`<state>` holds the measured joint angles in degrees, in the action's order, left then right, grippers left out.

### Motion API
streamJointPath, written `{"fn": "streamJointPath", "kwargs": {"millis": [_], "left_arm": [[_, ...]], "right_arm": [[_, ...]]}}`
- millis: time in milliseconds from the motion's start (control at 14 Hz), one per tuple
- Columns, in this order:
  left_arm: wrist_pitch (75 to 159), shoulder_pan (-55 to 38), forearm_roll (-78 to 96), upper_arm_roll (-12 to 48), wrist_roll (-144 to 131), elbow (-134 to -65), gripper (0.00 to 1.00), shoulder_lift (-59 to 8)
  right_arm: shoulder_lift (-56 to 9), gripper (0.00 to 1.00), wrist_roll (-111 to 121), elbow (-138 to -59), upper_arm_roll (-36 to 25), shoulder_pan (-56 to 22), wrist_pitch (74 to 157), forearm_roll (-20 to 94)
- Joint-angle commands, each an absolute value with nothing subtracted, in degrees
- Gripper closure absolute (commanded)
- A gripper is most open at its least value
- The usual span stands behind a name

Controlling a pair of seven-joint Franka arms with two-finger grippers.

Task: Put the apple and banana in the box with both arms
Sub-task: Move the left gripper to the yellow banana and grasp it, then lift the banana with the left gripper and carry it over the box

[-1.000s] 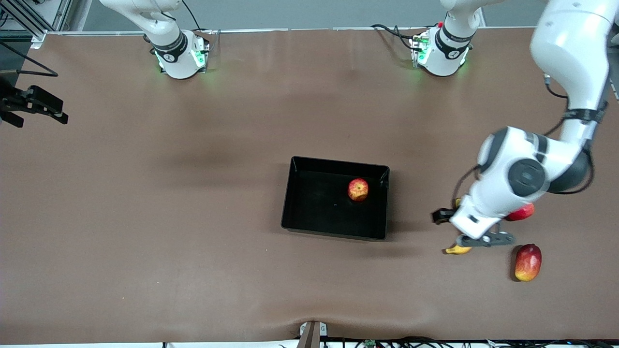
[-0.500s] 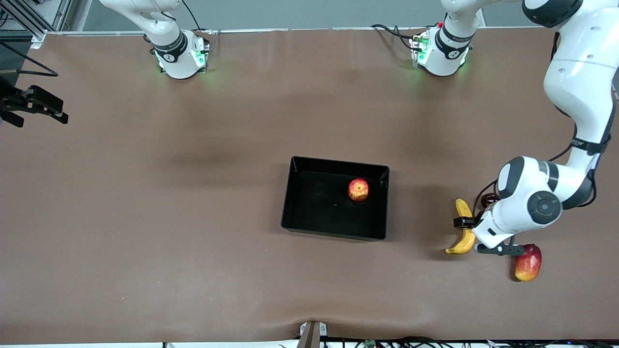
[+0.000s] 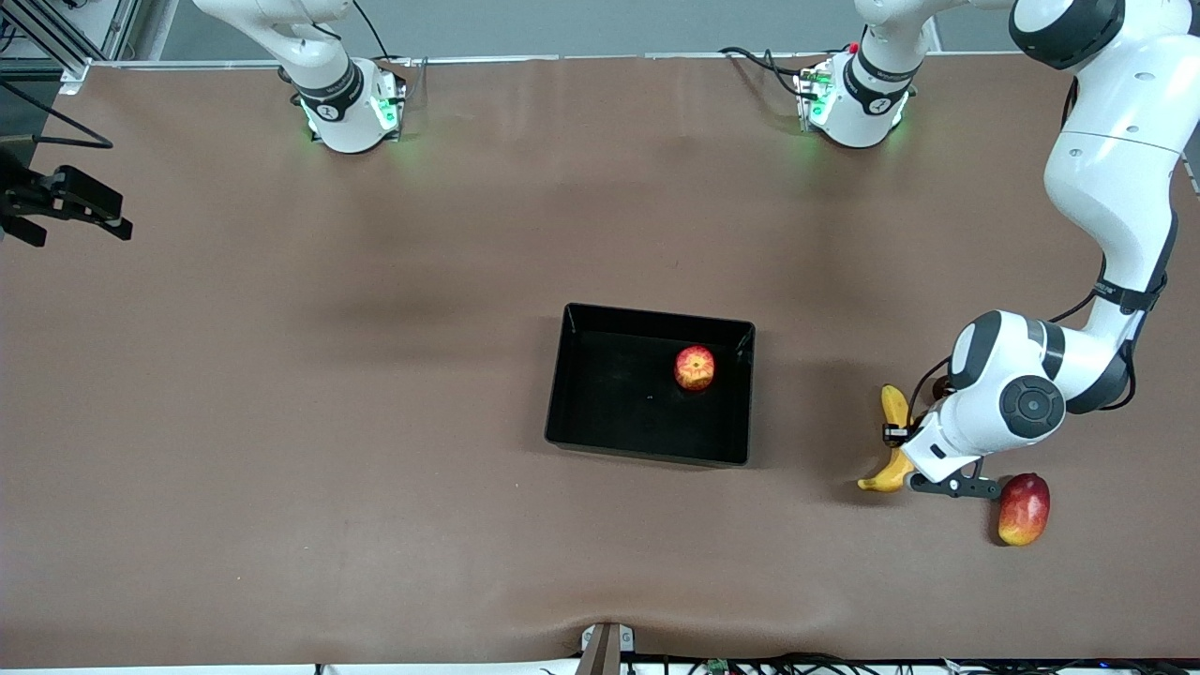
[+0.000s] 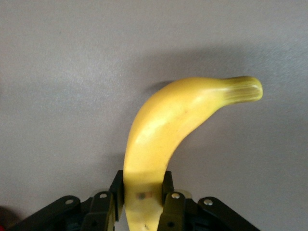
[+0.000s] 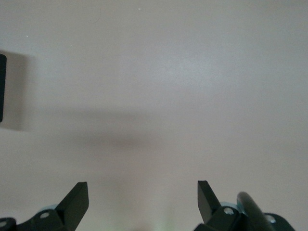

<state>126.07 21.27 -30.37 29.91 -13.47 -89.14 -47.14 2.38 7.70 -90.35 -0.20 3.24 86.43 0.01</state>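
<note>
The yellow banana (image 3: 893,403) is at the left arm's end of the table, and my left gripper (image 3: 902,436) is shut on its middle. In the left wrist view the banana (image 4: 163,130) curves out from between the fingers (image 4: 117,192), which press both its sides; my left gripper (image 4: 143,192) is low over the brown table. The streaked red apple (image 3: 695,367) lies inside the black box (image 3: 609,403) mid-table. My right gripper (image 3: 94,211) waits over the right arm's end of the table, open with nothing between its fingers (image 5: 143,197).
A red-yellow mango (image 3: 1024,508) lies on the table close beside the left arm's wrist, nearer the front camera than the banana. A dark object (image 5: 2,86) shows at the edge of the right wrist view.
The left arm swung down over the banana and its gripper closed on it; the banana shifted slightly. The right arm, apple and box have not moved.
</note>
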Motion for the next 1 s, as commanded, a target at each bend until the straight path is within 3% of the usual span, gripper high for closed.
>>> {"fn": "streamJointPath", "kwargs": {"millis": [0, 357, 500, 643, 786, 929], "left_arm": [[122.36, 21.09, -30.85, 33.02, -14.15, -89.65, 1.0, -43.25], [116.46, 21.1, -30.85, 47.08, -22.9, -89.82, 1.0, -39.81], [116.54, 16.56, -31.46, 50.18, -30.72, -89.12, 1.0, -40.34], [117.15, 9.18, -31.38, 49.23, -36.1, -88.34, 1.0, -41.39], [117.42, 0.84, -31.38, 47.21, -42.16, -83.35, 1.0, -44.28], [117.86, -8.92, -30.77, 40.64, -46.83, -78.86, 1.0, -45.96]], "right_arm": [[2.64, 0.0, 7.47, -90.35, 0.53, 4.31, 86.04, -0.35], [2.64, 0.0, 7.47, -90.35, 0.53, 4.39, 86.04, -0.35], [2.64, 0.0, 7.47, -90.35, 0.53, 4.39, 86.13, -0.35], [2.64, 0.0, 7.47, -90.35, 0.53, 4.39, 86.13, -0.35], [2.64, 0.0, 7.47, -90.35, 0.53, 4.39, 86.13, -0.35], [2.64, 0.0, 7.47, -90.35, 0.53, 4.39, 86.13, -0.35]]}}
